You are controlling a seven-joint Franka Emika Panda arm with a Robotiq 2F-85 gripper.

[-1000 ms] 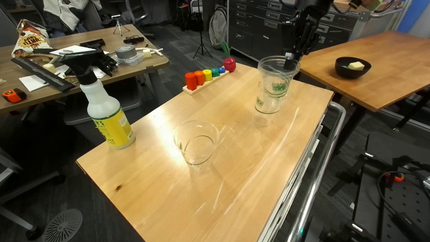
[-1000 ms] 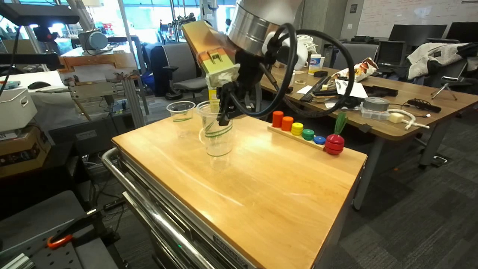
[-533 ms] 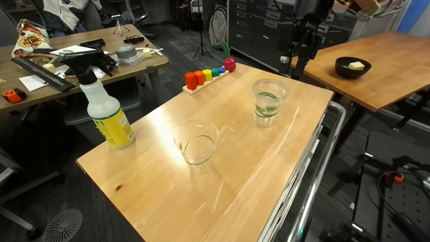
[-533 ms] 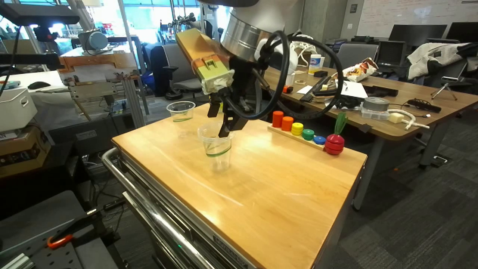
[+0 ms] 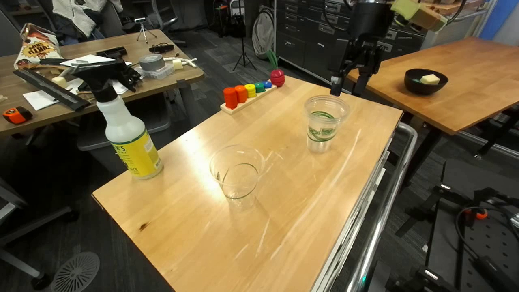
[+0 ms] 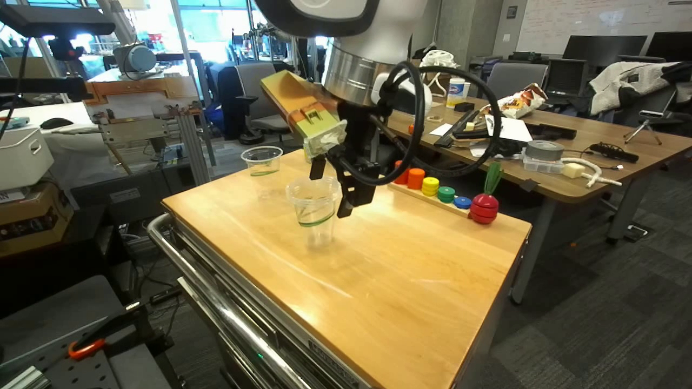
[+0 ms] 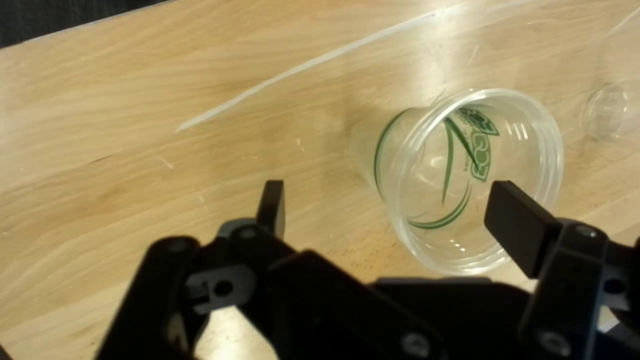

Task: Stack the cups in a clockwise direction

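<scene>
In an exterior view, nested cups [image 5: 325, 123] are seen right of centre, a lone cup [image 5: 237, 178] below centre. The gripper [image 7: 386, 197] is spread, nothing held; the nested cups might be tipped by a misaligned finger [image 7: 520, 227].

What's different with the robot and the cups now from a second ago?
The gripper opened, let go and came a bit lower. The top part of the cup stack dropped down, so the cups sit deeper inside each other now. The lone cup, the spray bottle and the colorful toy rings stayed where they were.
</scene>
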